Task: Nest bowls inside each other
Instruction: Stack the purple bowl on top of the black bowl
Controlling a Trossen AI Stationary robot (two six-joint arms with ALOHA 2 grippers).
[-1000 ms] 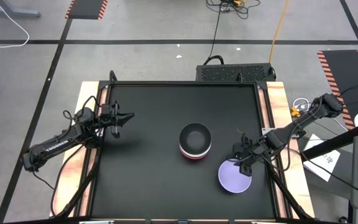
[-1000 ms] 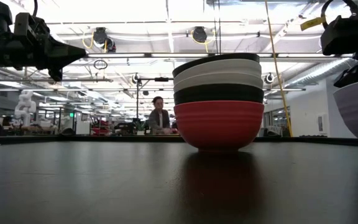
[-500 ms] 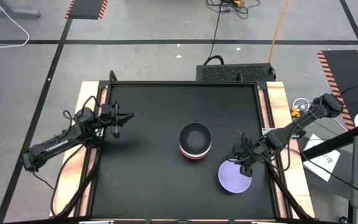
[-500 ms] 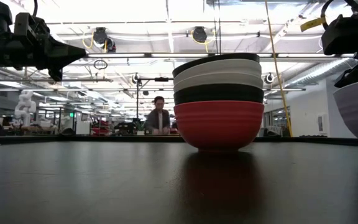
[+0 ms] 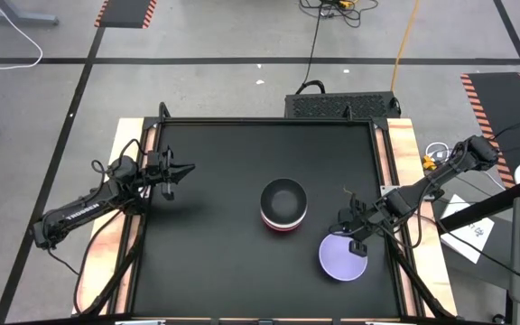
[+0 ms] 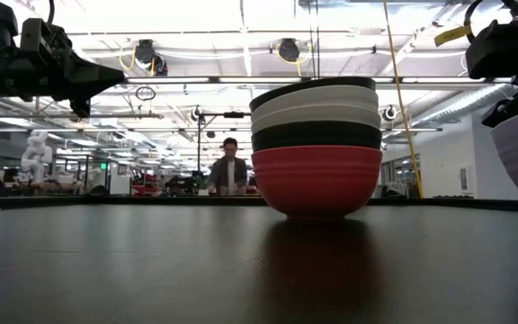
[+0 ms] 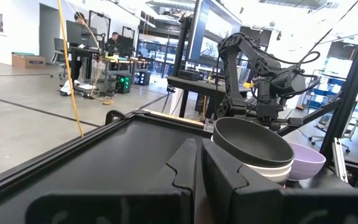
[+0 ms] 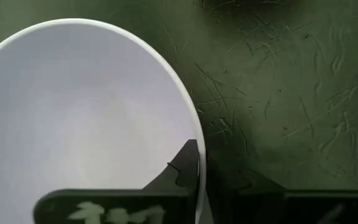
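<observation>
A stack of nested bowls point(image 5: 283, 206) stands mid-table, with a red bowl at the bottom point(image 6: 317, 180) and a black one on top point(image 7: 253, 140). To its near right is the pale lavender bowl point(image 5: 339, 260), mouth up. My right gripper point(image 5: 357, 240) is shut on this bowl's rim, at its far right side. My left gripper point(image 5: 188, 169) hovers shut and empty above the table's left part, pointing toward the stack. My right gripper pinches the lavender bowl's rim point(image 8: 196, 149), with one finger point(image 8: 180, 167) inside the bowl and the other point(image 8: 238, 183) outside its wall. The fingers come from above, slanting in from the table's right. The bowl stays mouth up; its base does not show.
The black mat point(image 5: 215, 244) lies bare to the left and near side of the stack. Wooden table edges point(image 5: 403, 153) flank the mat. A person point(image 6: 230, 171) stands far off in the room behind.
My right gripper has shut on the lavender bowl's rim. The bowl has shifted slightly toward the table's right edge. The stack has kept still.
</observation>
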